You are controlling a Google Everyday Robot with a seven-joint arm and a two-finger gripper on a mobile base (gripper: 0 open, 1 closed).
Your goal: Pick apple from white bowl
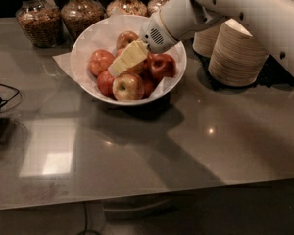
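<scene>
While the gripper (pixel 121 65) sits low inside the white bowl (pixel 179 77), we treat the step in hand as approach and grasp; the lift is not yet done. The gripper points down over the middle of the pile, in front of the apple (pixel 138 68), an orange-red one of which only a strip shows below the gripper's edge. We judge this to be the apple aimed at (the view does not settle it). We cannot tell whether the gripper is apart, together or clamped on anything, since it shows side-on.

Location of parts: the white bowl stands on the grey surface (pixel 186 146) and is lined with white paper (pixel 62 62) that sticks out on the view's left. The apple lies in the middle of the bowl, close against its neighbours: a deep red apple (pixel 162 65) to the view's right, a yellower apple (pixel 128 86) in front and a reddish apple (pixel 100 61) to the view's left. Stacked beige bowls (pixel 235 53) stand just beside the white bowl, and a jar (pixel 36 18) stands behind it.

Next move, as we judge it: lower the gripper around the apple and close it, then raise the apple straight up until it is clear of the rim. The neighbouring apples crowd close, so a slanted pull may drag or roll them.
</scene>
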